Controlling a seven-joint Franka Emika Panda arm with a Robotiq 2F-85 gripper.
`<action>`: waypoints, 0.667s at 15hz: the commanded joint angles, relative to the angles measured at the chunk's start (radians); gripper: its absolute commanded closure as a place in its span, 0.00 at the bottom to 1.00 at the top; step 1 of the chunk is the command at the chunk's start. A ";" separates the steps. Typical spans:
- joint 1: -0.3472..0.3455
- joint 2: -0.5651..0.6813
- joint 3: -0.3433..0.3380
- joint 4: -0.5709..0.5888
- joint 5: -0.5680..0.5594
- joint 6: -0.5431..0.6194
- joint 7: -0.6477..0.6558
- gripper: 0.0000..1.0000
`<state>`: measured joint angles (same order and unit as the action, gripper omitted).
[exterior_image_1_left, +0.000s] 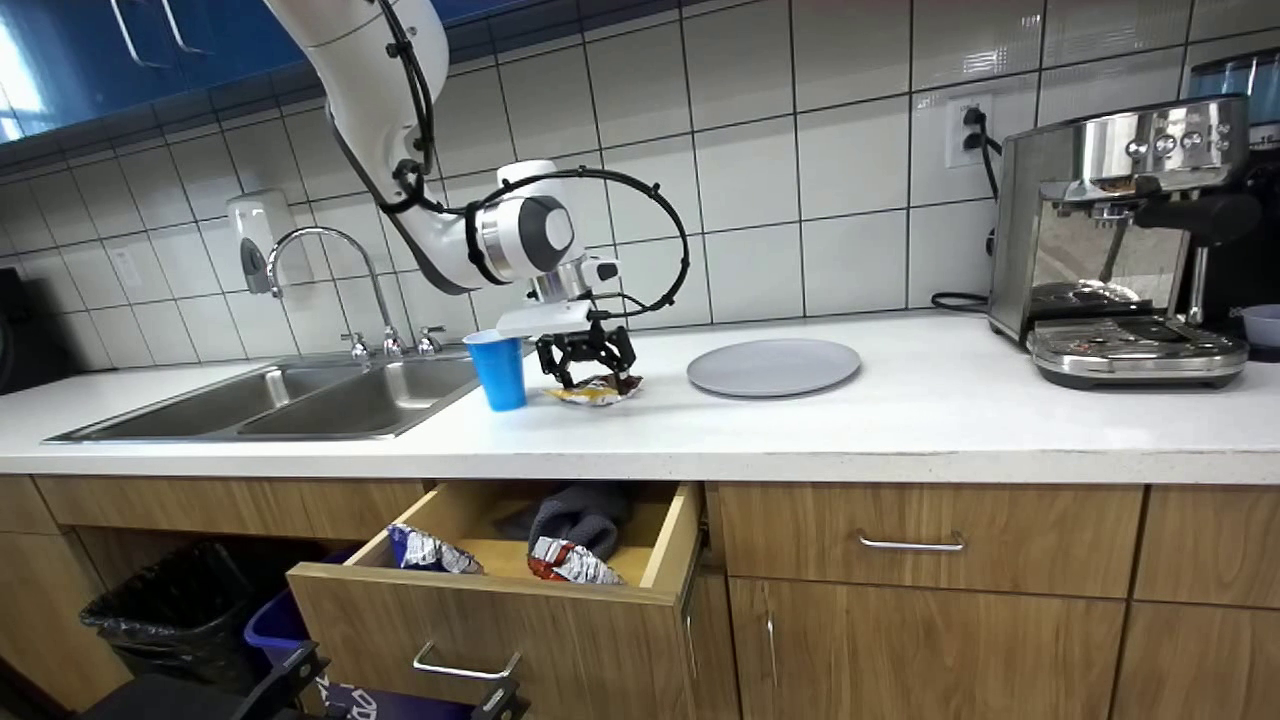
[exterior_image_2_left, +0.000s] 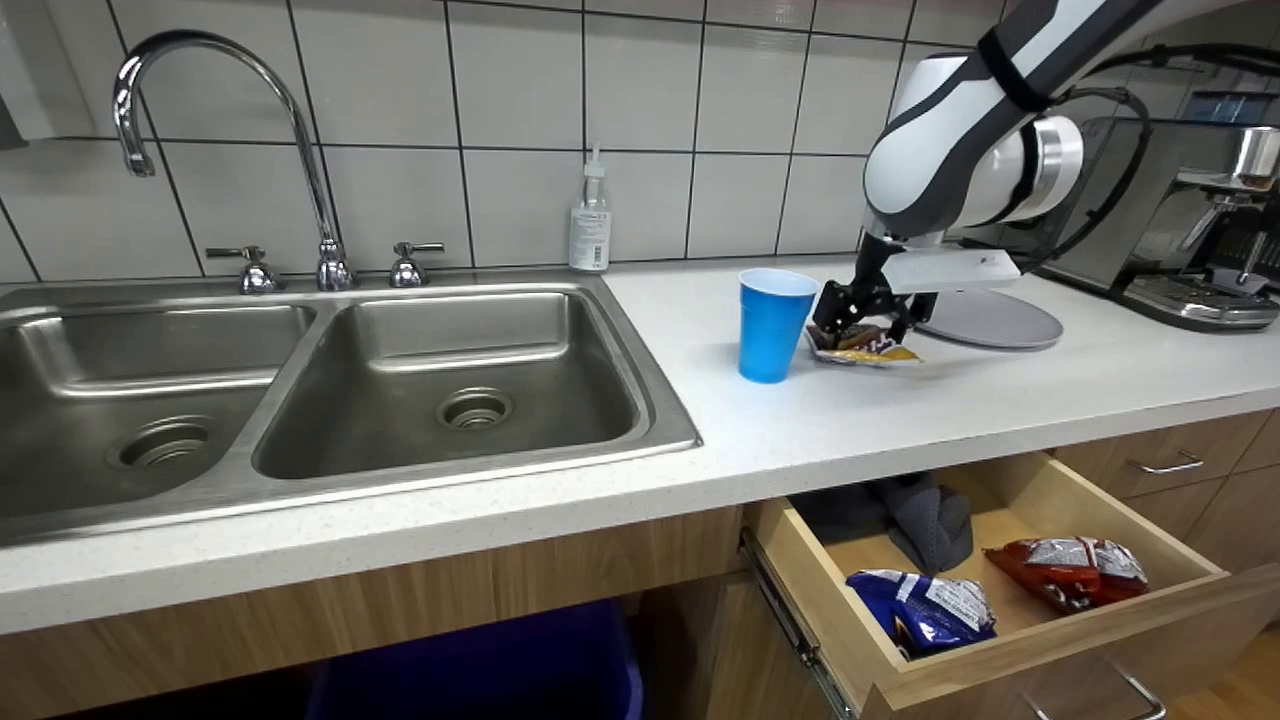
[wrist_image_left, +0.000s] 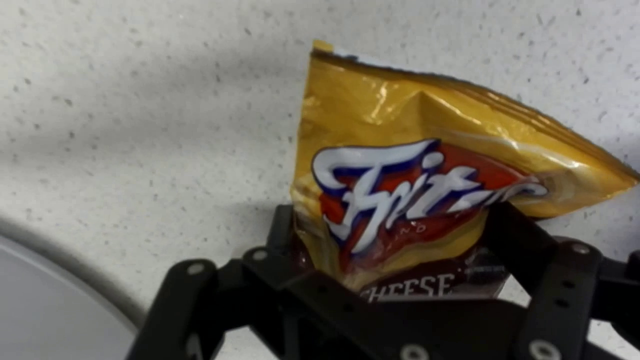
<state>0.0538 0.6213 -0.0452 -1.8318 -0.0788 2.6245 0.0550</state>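
Observation:
A yellow and brown Fritos bag (wrist_image_left: 375, 100) lies on the white speckled counter, filling the middle of the wrist view. My gripper (wrist_image_left: 392, 212) is low over the bag with its black fingers wide apart. The left finger (wrist_image_left: 280, 227) stands along one side of the bag, and the right finger (wrist_image_left: 520, 240) overlaps its other side. Whether they press on it is unclear. In both exterior views a blue cup (exterior_image_1_left: 497, 370) stands upright beside the gripper, on the sink side. A grey plate (exterior_image_1_left: 775, 368) lies flat on the opposite side. The bag's lower end is partly hidden.
A double steel sink (exterior_image_2_left: 640, 440) with a tap (exterior_image_2_left: 330, 262) and a soap bottle (exterior_image_2_left: 590, 225) adjoin the cup. Below, an open drawer (exterior_image_2_left: 1060, 640) holds a blue bag (exterior_image_2_left: 925, 605), a red bag (exterior_image_2_left: 1070, 570) and grey cloth (exterior_image_2_left: 935, 520). A coffee machine (exterior_image_1_left: 1130, 240) stands farther along.

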 joint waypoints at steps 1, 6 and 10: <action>0.006 -0.099 -0.013 -0.126 -0.023 0.001 -0.002 0.00; 0.009 -0.170 -0.016 -0.242 -0.032 0.007 0.002 0.00; 0.013 -0.225 -0.012 -0.330 -0.043 0.011 0.006 0.00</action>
<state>0.0556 0.4722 -0.0507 -2.0638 -0.0928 2.6264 0.0550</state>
